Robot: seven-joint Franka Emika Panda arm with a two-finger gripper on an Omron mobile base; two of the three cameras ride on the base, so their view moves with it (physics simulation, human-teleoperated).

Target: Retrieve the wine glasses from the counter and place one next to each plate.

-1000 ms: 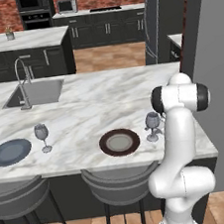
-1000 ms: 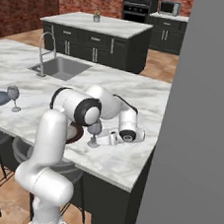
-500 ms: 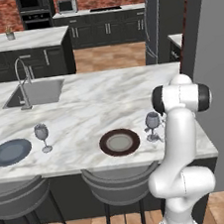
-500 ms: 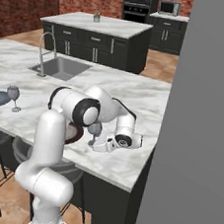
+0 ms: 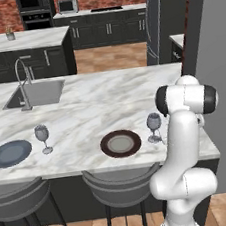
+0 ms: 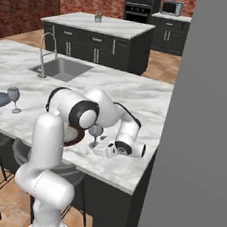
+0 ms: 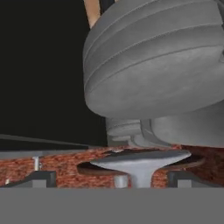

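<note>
Tool [image 6: 101, 149] open beside second wine glass [image 6: 95, 132]; light, fragile, tippy, slick: grip at stem.

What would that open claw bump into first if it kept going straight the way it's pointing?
Most likely the wine glass right ahead of the gripper, beside the brown-rimmed plate. In the hand view its foot sits between the open fingertips, though exact depth is hard to judge.

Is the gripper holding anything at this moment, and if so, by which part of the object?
Nothing is held. The gripper is open, low over the counter beside the wine glass, which stands on its own foot next to the brown-rimmed plate.
</note>
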